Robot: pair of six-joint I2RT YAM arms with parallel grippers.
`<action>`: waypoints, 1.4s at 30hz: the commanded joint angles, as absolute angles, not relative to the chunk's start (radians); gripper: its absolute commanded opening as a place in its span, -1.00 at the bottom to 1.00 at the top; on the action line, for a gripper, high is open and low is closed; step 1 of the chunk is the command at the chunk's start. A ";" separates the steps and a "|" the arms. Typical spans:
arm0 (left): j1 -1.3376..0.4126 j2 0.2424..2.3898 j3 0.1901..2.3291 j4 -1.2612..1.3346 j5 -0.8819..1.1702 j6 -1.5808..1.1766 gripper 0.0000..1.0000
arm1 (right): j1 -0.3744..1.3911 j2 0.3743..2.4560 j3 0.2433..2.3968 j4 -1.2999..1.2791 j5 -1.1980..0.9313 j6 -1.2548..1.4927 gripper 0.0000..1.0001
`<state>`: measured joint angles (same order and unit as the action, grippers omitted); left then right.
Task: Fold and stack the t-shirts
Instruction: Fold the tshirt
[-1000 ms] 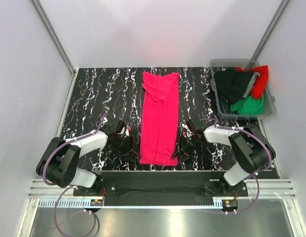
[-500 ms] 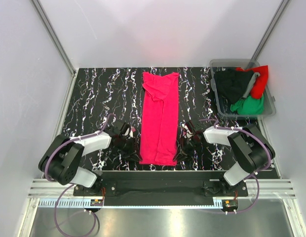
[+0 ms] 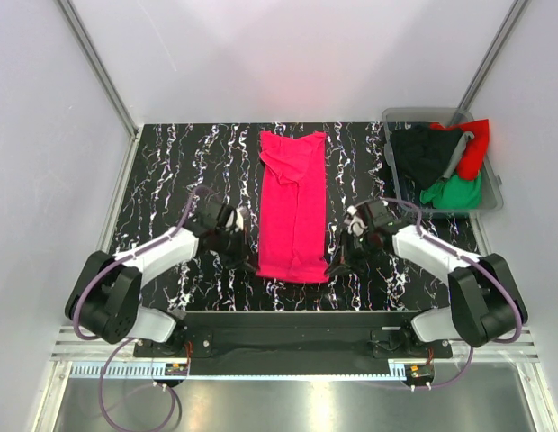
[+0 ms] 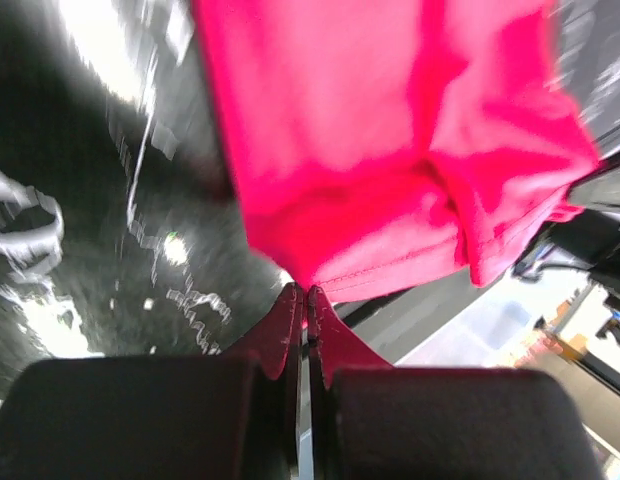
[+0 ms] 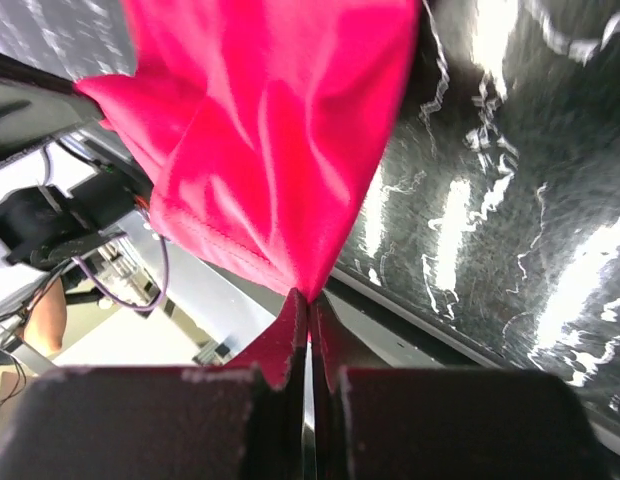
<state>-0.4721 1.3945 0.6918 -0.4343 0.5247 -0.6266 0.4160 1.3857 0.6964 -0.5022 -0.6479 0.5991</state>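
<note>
A crimson-pink t-shirt (image 3: 293, 202), folded into a long strip, lies down the middle of the black marbled table (image 3: 171, 171). My left gripper (image 3: 254, 263) is shut on the strip's near left corner, and its hem (image 4: 390, 265) hangs just beyond the fingertips in the left wrist view. My right gripper (image 3: 333, 265) is shut on the near right corner, the cloth (image 5: 280, 150) bunching up from its tips in the right wrist view. That near end is lifted a little off the table. Black, red and green t-shirts (image 3: 441, 166) sit heaped at the back right.
A grey plastic bin (image 3: 493, 200) holding the heaped shirts stands at the table's back right corner. White walls close in the table on three sides. The arms' base rail (image 3: 288, 337) runs along the near edge.
Both grippers closed on the pink shirt's near corners and moved away from the bases, lifting that end. The strip's near edge now sits farther up the table.
</note>
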 commanded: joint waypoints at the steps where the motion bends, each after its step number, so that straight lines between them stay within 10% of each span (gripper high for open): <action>1: -0.443 1.350 0.803 -0.451 0.485 -0.557 -1.00 | 0.371 1.344 0.811 -0.615 -0.660 0.477 -1.00; 40: -0.325 1.953 1.543 -0.410 0.359 -0.278 -1.00 | 0.193 2.083 1.643 -0.442 -0.586 0.316 -0.90; 41: -0.325 1.959 1.557 -0.413 0.356 -0.270 -0.87 | 0.193 2.092 1.664 -0.442 -0.577 0.318 -0.72; 42: -0.325 1.970 1.568 -0.419 0.347 -0.261 -0.24 | 0.192 2.101 1.675 -0.443 -0.563 0.319 -0.53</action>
